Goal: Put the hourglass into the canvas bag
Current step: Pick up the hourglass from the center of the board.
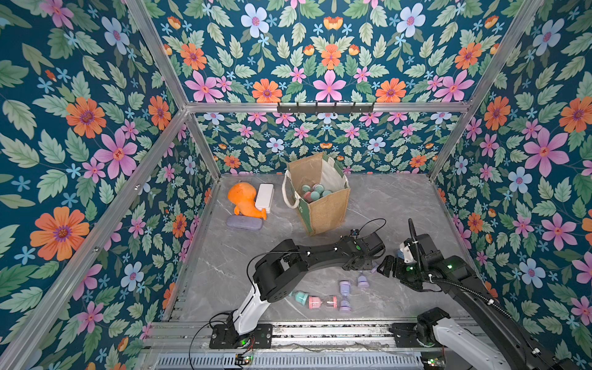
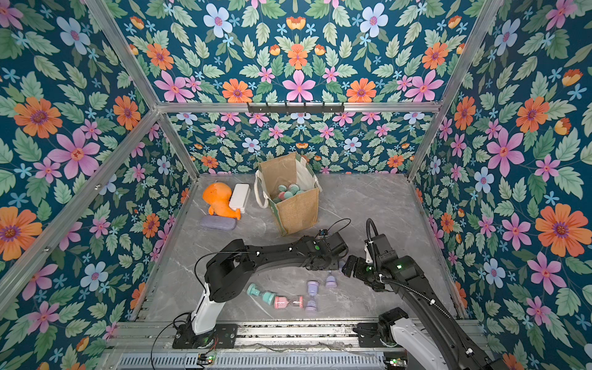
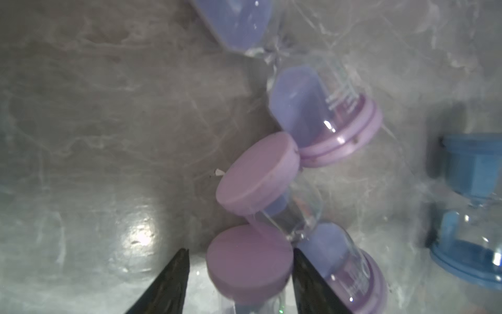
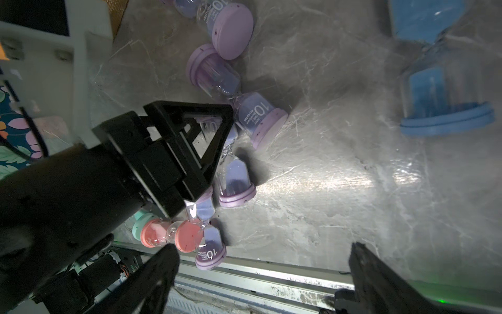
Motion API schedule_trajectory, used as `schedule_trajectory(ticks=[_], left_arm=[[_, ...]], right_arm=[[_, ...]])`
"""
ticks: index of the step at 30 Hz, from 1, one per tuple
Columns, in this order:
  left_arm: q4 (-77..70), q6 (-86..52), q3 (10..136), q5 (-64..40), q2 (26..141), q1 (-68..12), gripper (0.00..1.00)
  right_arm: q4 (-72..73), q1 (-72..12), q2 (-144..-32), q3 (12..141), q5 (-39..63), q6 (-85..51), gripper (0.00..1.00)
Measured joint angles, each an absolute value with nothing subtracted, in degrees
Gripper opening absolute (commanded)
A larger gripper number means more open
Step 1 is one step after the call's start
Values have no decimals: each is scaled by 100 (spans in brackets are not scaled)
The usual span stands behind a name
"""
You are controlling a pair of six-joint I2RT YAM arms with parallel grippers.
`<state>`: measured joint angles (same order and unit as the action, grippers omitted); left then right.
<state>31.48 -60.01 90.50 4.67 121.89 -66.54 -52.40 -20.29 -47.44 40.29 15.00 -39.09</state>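
Here the purple hourglass (image 3: 250,261) sits on the grey counter (image 3: 108,136) near the front, between the two arms. It is well apart from the canvas bag (image 1: 326,211), which stands upright toward the back with other hourglasses (image 1: 315,192) inside. The left jaws are partly open around its lilac cap, one against it and the other just beside it, so nothing is clamped; the right jaws stand wide open and empty above the counter.
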Motion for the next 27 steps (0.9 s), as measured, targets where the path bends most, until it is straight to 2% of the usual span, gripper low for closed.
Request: schedule_trajectory(ticks=[12, 27], left_arm=[[3212, -6095, 9249, 725, 12457, -6707, 52], [3273, -6182, 9201, 937, 12263, -6722, 43]], right_arm=[[-5196, -2025, -4790, 3966, 1505, -3922, 99], [-5155, -2018, -4807, 4154, 1505, -3922, 99]])
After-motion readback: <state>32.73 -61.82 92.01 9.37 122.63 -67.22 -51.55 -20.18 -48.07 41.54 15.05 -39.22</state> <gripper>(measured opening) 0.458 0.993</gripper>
